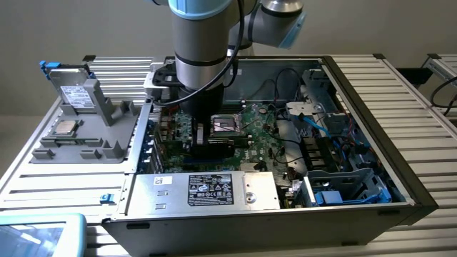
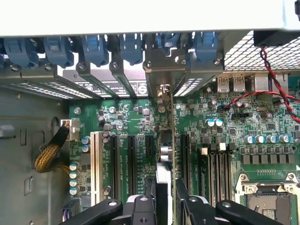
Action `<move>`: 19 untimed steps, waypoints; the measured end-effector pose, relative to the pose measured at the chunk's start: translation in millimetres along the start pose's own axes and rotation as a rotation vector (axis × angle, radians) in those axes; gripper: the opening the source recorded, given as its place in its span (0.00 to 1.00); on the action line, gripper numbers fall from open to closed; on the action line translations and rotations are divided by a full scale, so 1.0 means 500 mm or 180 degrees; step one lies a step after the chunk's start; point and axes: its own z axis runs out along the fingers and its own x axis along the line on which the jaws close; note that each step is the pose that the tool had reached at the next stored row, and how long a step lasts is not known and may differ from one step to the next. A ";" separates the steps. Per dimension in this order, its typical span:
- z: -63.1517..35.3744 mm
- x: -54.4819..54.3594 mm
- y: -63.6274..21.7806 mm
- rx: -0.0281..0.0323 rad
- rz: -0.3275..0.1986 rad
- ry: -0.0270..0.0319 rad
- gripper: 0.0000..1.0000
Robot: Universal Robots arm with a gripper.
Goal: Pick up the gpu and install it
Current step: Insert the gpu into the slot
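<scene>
One table [image 1: 400, 91] of metal slats, contents listed from the exterior view's left to its right.

1. Pale blue item [image 1: 36, 235], near corner, cut off by the frame edge.
2. Grey fixture [image 1: 100, 115]. A square silver-topped chip [image 1: 66, 127] lies flat in it. A labelled module [image 1: 75, 93] stands at its far end, under a blue clip [image 1: 48, 67].
3. Open case [image 1: 371, 134], just beside the fixture, with the motherboard [image 1: 264, 139] facing up.
4. Arm [image 1: 203, 48], coming straight down into the case's left half.
5. Gripper [image 1: 202, 142], low over the board. In the wrist view its fingers [image 2: 143, 211] are closed on the gpu, one against each face.
6. Gpu [image 2: 164, 154], held upright on its long edge above the expansion slots. It stands between two black slots [image 2: 131, 159], and its bracket end reaches the rear wall below a row of blue latches [image 2: 93, 49]. Whether it is seated in a slot cannot be told.
7. White slot [image 2: 97, 161] and a yellow-sleeved cable [image 2: 47, 157], on the board well apart from the card.
8. Socket [image 1: 227, 124], just right of the gripper, with a metal frame.
9. Silver box [image 1: 207, 190] with a black label, against the case's near wall.
10. Red-and-black wire [image 2: 276, 96], draped over the board near the rear ports.
11. Black cables [image 1: 286, 80], looping across the far middle.
12. Blue drive cage [image 1: 346, 187], near right corner of the case.
</scene>
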 end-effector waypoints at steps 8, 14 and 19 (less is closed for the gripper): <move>0.000 -0.002 0.000 0.0000 -0.0052 0.0002 0.27; 0.002 -0.002 0.000 0.0000 -0.0061 0.0002 0.27; 0.003 0.000 0.001 0.0000 -0.0061 0.0002 0.27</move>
